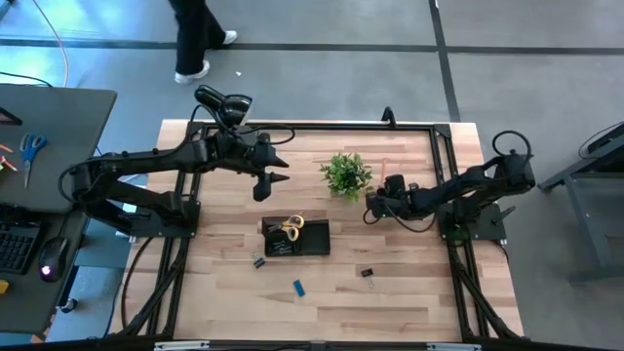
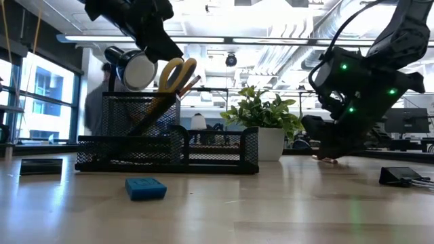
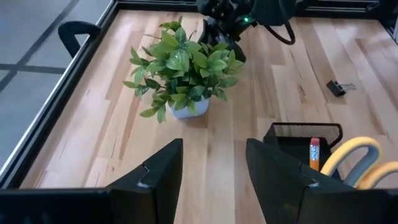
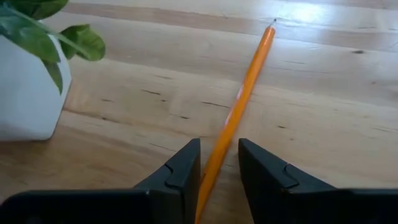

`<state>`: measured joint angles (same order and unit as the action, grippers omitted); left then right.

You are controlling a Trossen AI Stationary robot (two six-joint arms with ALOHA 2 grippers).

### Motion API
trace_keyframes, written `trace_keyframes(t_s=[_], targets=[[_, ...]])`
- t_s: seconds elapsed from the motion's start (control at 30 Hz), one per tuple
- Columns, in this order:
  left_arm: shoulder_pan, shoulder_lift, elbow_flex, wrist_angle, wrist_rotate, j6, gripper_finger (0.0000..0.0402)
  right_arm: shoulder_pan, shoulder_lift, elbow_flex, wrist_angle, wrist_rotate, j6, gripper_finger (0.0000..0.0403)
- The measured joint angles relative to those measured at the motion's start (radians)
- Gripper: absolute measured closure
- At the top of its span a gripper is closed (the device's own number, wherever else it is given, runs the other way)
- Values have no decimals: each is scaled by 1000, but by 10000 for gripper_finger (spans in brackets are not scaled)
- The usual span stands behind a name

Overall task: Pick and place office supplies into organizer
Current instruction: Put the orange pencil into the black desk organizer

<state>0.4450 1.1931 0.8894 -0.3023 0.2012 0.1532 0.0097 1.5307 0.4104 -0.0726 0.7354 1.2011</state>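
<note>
One orange pencil (image 4: 239, 106) lies between the right end effector's (image 4: 219, 165) fingers
They stand narrow beside the plant (image 4: 28, 74); left end effector (image 3: 214, 168) gapes empty above the desk (image 3: 261, 93)

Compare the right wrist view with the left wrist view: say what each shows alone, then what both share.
Only the right wrist view shows the orange pencil lying on the wood, running between the right gripper fingers, which stand slightly apart around it.

Only the left wrist view shows the open left gripper with nothing between its fingers, a corner of the black mesh organizer holding yellow-handled scissors, and a binder clip on the table.

Both show the potted plant in its white pot and the wooden table.
</note>
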Motion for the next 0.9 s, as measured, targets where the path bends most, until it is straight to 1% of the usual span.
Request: trace_keyframes(t_s=[0.17,0.37,0.43,0.53,0.6,0.67,0.8,0.9], targets=[[0,0,0,1,0,13,236,44,0,1,-18,-3,3,328],[0,-8,0,10,-2,49,236,88,0,1,-33,4,4,389],[0,-11,0,5,-3,65,236,92,-1,2,-42,2,5,393],[0,-12,0,-2,-3,87,236,91,-15,2,-64,-23,6,382],[0,-12,0,-10,-4,89,236,90,-46,2,-91,-62,-3,379],[0,-12,0,-18,-4,92,236,89,-99,1,-137,-126,-9,383],[0,-12,0,-24,-4,112,236,90,-243,-2,-235,-301,-33,398],[0,-12,0,-24,-4,112,236,90,-358,-2,-286,-410,-38,398]])
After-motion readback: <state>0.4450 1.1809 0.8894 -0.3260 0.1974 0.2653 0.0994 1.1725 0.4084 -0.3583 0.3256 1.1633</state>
